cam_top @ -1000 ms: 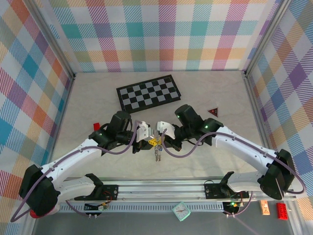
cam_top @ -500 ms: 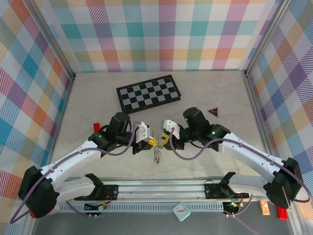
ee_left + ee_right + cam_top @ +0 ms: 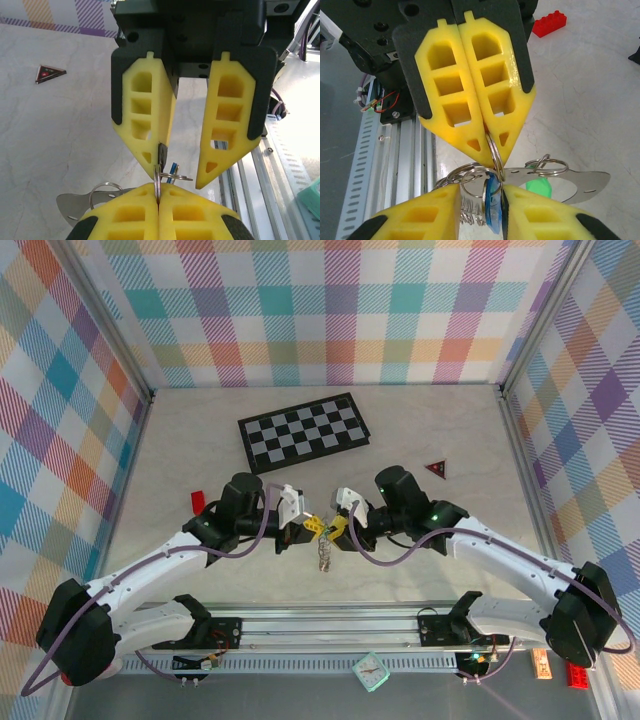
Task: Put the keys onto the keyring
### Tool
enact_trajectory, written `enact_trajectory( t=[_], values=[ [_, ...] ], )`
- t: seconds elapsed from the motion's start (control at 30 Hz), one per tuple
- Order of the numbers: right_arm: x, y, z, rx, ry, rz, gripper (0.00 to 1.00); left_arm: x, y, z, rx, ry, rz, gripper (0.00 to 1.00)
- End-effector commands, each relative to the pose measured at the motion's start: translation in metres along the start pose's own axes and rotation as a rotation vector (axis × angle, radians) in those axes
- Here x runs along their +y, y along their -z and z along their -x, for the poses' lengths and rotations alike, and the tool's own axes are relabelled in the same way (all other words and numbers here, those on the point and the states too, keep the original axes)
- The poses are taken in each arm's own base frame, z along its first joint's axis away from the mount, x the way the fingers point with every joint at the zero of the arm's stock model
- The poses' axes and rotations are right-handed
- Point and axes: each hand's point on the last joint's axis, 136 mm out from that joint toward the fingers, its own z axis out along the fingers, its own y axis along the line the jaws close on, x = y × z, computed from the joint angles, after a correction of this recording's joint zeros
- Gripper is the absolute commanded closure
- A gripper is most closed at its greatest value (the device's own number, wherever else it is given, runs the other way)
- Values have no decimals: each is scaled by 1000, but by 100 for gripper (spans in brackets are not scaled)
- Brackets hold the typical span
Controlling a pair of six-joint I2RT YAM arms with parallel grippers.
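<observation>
Above the table's front middle, my left gripper (image 3: 300, 523) is shut on a silver ring of the keyring (image 3: 322, 552), whose bundle of rings and small keys hangs below. In the left wrist view the ring (image 3: 158, 181) stands pinched between my left gripper's (image 3: 158, 194) closed pads. My right gripper (image 3: 338, 525) faces it tip to tip and is open. In the right wrist view the blue key (image 3: 493, 210) hangs in the gap of the right gripper (image 3: 482, 194), close to one pad. The green key (image 3: 538, 189) hangs behind on a flat silver tag (image 3: 590, 182).
A black-and-white chessboard (image 3: 305, 430) lies at the back. A dark red triangle (image 3: 435, 468) sits to the right and a small red block (image 3: 197, 500) to the left. The metal rail (image 3: 330, 625) runs along the near edge.
My right gripper was shut a second ago and now stands open; its arm has shifted a little to the right. The left gripper has stayed shut on the ring.
</observation>
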Motion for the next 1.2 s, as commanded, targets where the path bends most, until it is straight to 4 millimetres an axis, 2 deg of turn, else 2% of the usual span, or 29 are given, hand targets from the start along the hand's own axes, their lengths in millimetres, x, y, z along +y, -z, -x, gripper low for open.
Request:
enact_trajectory(
  t=[0.0,0.2,0.4,0.53,0.57,0.63,0.77,0.97,1.17],
  values=[
    [3,-4,-7,16,-13,24,76,-7,3,15,-65,-33,-12,100],
    [2,-5,-5,16,-5,25,98,-6,3,20,-91,-29,-6,100],
    [3,-15,-11,44,-27,63,100,-3,5,26,-132,-50,20,100],
    [3,-12,-10,39,-17,53,100,-3,7,26,-135,-59,30,100],
    [3,-11,-9,36,-13,47,97,-3,7,25,-134,-60,29,100],
    [1,-5,-5,17,-3,16,83,-5,6,23,-127,-63,21,100],
    [2,8,3,-38,29,-29,70,-7,6,18,-110,-75,9,100],
    [3,19,20,-123,48,-58,69,-10,6,17,-108,-94,-7,100],
    [-3,10,27,-145,23,-50,71,-13,6,19,-121,-101,-23,100]
  ],
)
